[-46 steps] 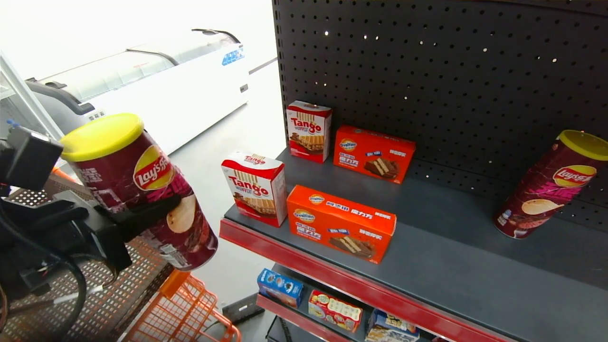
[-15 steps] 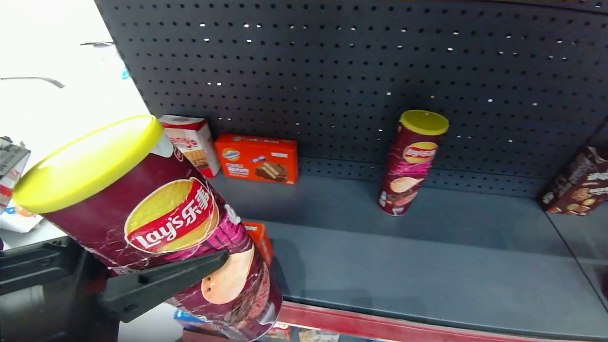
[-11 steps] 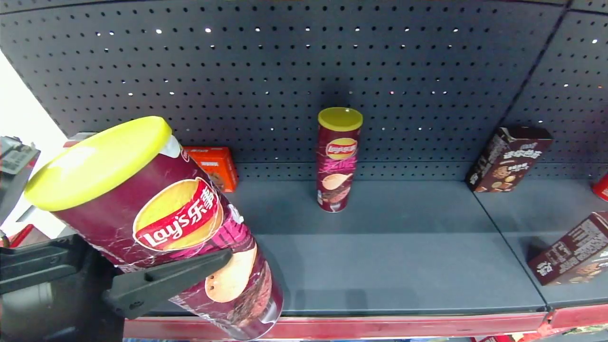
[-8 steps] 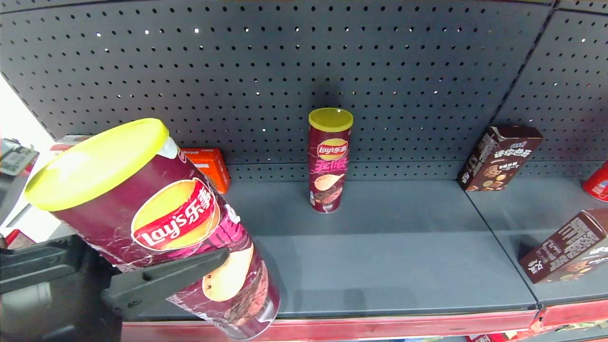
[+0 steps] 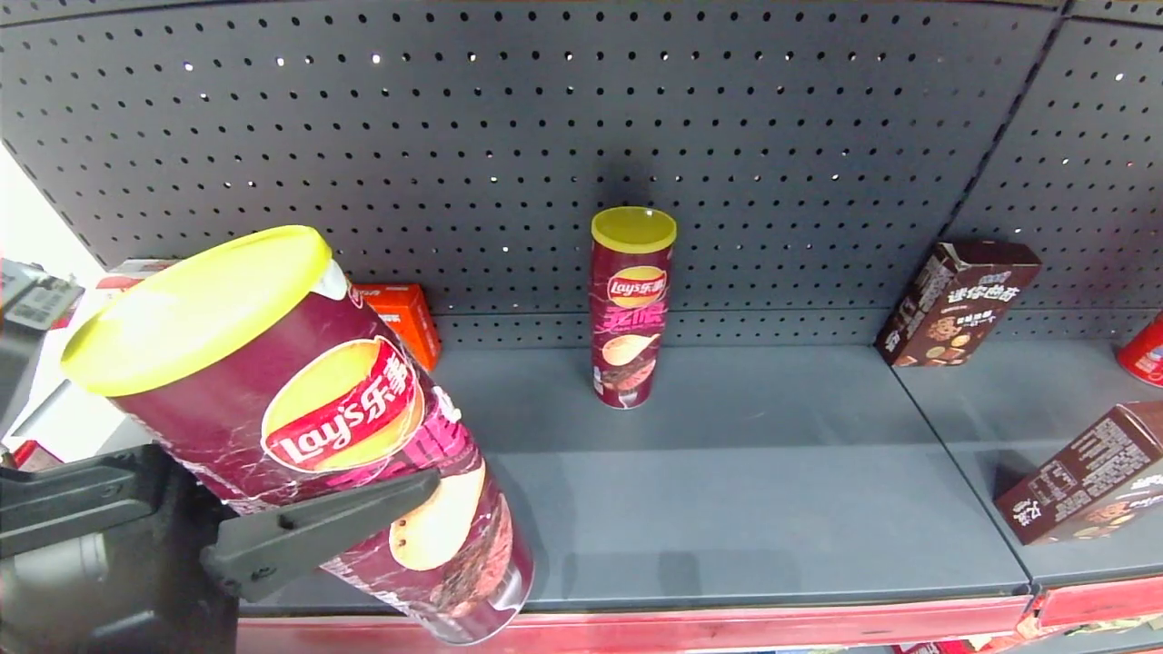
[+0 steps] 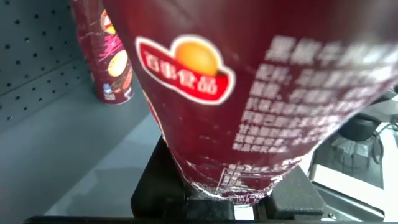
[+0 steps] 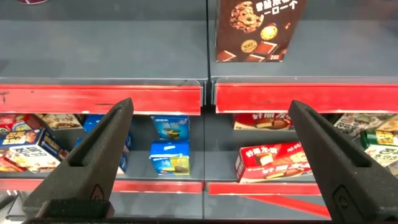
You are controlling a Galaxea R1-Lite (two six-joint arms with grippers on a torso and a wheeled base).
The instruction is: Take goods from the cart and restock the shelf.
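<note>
Maroon cardboard up front: the held chip can (image 5: 300, 427) is clamped in the left gripper (image 5: 382, 495), one black finger (image 5: 318, 531) pressed across its printed side. Its yellow lid (image 5: 195, 309) is on, so what's inside can't be seen. The long axis is tilted, lid end up and leaning away from the standing chip can (image 5: 631, 309), base end low over the shelf's red front lip (image 5: 727, 622). The standing can is upright, lid on, at the back of the shelf (image 5: 745, 490) near the pegboard (image 5: 545, 136). Left of the standing can sits an orange box (image 5: 400, 318), partly hidden behind the held can. Well to its right is a brown box (image 5: 963, 304) leaning at the pegboard, and nearer the lip a second brown box (image 5: 1081, 477). In front of the standing can, and on both sides, bare grey shelf runs out to the lip. The right gripper (image 7: 210, 106) hangs with its fingers spread wide, holding nothing, facing lower shelves (image 7: 205, 158) stocked with small boxes.
</note>
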